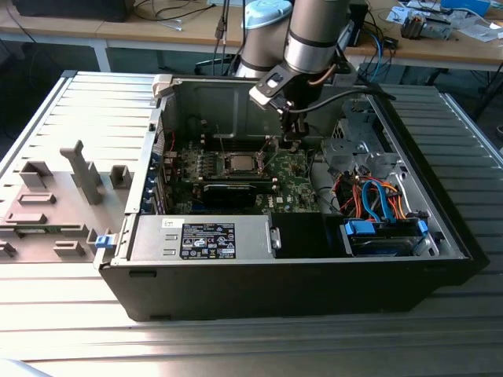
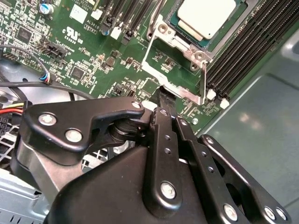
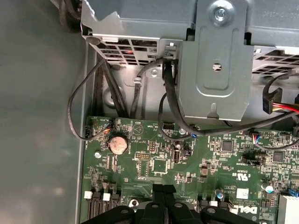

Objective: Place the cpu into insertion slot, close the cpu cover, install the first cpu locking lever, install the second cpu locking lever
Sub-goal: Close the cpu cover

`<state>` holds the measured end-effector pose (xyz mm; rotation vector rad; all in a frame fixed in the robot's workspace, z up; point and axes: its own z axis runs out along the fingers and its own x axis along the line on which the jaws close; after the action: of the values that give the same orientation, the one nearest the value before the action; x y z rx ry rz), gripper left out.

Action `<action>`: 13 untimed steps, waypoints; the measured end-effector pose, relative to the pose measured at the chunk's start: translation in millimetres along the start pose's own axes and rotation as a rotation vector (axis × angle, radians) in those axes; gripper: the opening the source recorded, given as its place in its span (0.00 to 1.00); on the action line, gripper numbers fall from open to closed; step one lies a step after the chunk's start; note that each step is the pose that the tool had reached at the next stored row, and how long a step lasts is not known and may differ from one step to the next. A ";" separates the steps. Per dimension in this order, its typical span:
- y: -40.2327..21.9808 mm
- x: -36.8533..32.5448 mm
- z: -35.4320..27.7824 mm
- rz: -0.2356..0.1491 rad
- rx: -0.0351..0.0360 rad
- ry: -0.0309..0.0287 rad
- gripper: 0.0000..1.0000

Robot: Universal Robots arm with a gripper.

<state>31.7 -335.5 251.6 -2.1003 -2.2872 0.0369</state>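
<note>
Cpu (image 2: 205, 16) lies flat inside the insertion slot (image 2: 219, 43), shiny side up. The cpu cover (image 2: 182, 46) is open, swung off the insertion slot toward the gripper (image 2: 164, 100). The gripper's two fingers are pressed together, and their tips sit right at the cover's edge farthest from the insertion slot. I cannot tell if they pinch it. The green board (image 3: 159, 154) lies all around the insertion slot.

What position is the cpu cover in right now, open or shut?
Open: in the second wrist view the cpu cover stands swung away from the cpu, whose silver face lies bare.
</note>
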 end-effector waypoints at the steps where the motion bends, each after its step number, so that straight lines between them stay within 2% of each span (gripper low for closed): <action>1: -0.6 0.0 0.0 0.000 0.0000 0.0000 0.11; 13: -5.2 0.4 0.2 0.000 -0.0001 0.0000 0.11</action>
<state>26.5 -335.5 251.6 -2.1004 -2.2873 0.0368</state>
